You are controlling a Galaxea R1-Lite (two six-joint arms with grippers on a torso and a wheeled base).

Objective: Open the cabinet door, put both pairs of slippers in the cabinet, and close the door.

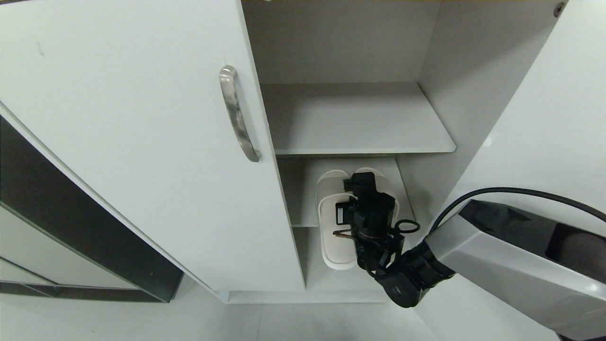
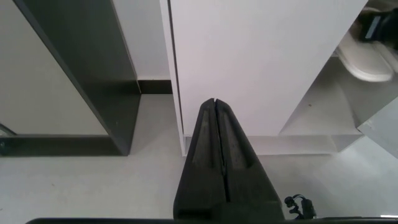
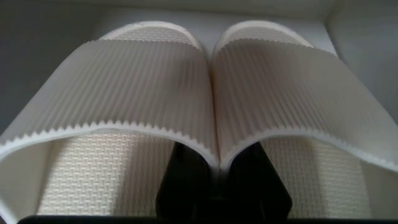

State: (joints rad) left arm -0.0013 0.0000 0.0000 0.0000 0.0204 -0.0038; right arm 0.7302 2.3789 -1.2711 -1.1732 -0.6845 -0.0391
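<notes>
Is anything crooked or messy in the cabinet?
Only a little: the slippers sit side by side and straight, but their heels stick out past the front of the shelf. The right gripper holds them.

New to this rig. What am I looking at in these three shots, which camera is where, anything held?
It is a wheeled robot with two arms, each ending in a gripper. The large picture is from a camera on its head, looking down at a white cabinet: the left door is closed, the right door is open. The other two are from cameras on the wrists. The right gripper is inside the lower compartment, holding a pair of white slippers; its wrist view shows its fingers, one inside each slipper, pinching the inner strap edges together. The heels overhang the low shelf. The left gripper is shut and empty, above the floor by the closed door.
</notes>
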